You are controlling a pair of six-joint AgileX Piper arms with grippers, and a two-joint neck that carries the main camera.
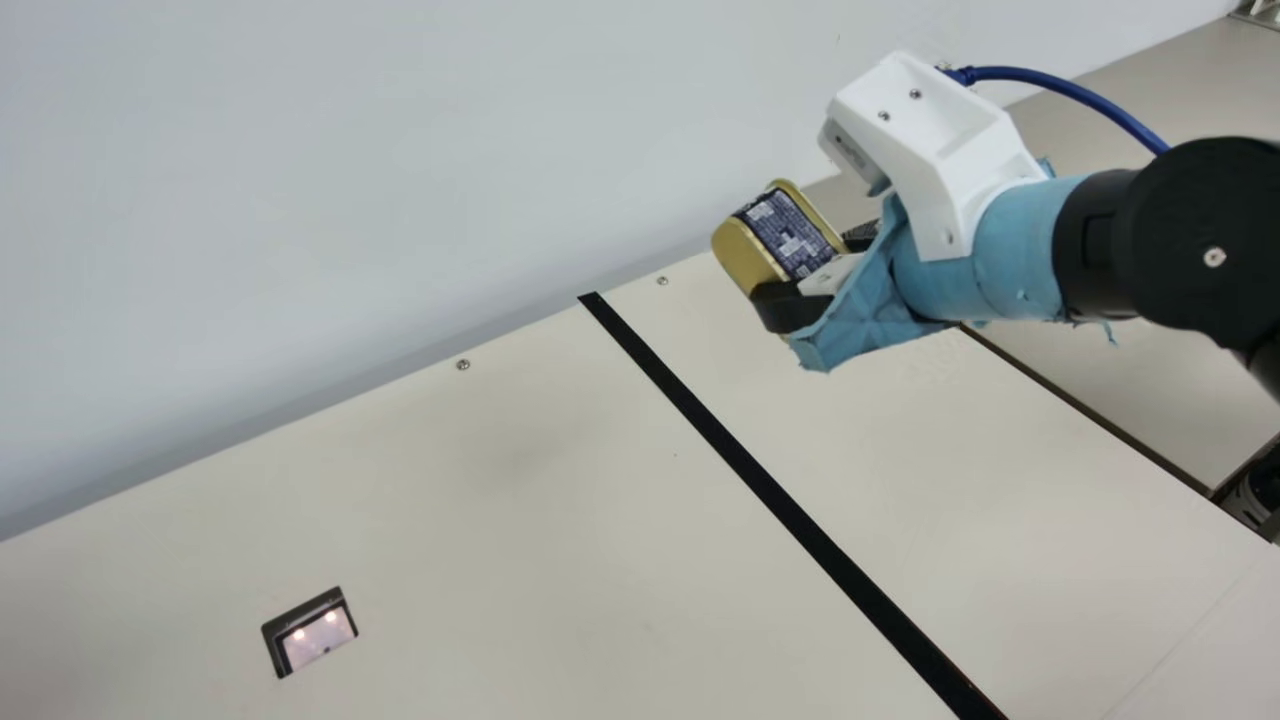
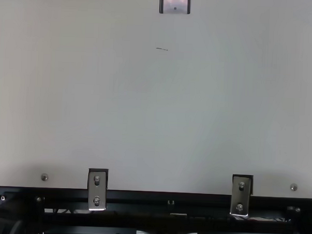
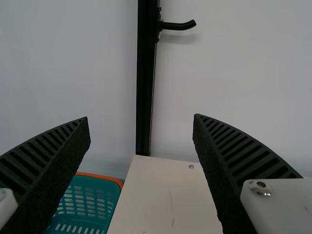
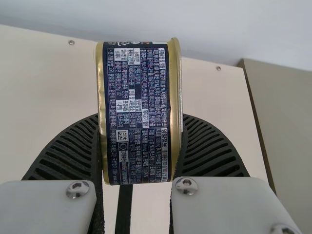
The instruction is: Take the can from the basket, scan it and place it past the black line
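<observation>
Beyond and above the far end of the black tape line [image 1: 720,435], in the main view, the right gripper [image 1: 805,260] holds a gold-rimmed metal can [image 1: 790,235] with rounded corners and a dark blue printed label. The can is tilted and raised off the smooth cream table [image 1: 480,520]. Behind the gripper are a creased light-blue wrap [image 1: 1000,260], an angular white camera bracket [image 1: 960,150] and a glossy blue cable [image 1: 1070,85]. Well apart from the tool, a dark-framed rectangular scanner window [image 1: 318,640] is set into the tabletop; its glassy face reflects two bright spots.

Top view: the same scanner window lies at the picture's upper edge. Two slotted silver metal brackets [image 2: 97,189] [image 2: 240,196] fasten to the black frame [image 2: 167,205] at the table edge.

Left wrist view: the left gripper [image 3: 141,118] is set wide. Beyond its black ribbed fingers stand a straight black post [image 3: 145,73] with a bent handle [image 3: 178,26] and, partly behind one finger, a teal perforated basket [image 3: 87,195] with an orange rim.

Right wrist view: ribbed fingers press the can from opposite sides; its label faces the wrist camera.
</observation>
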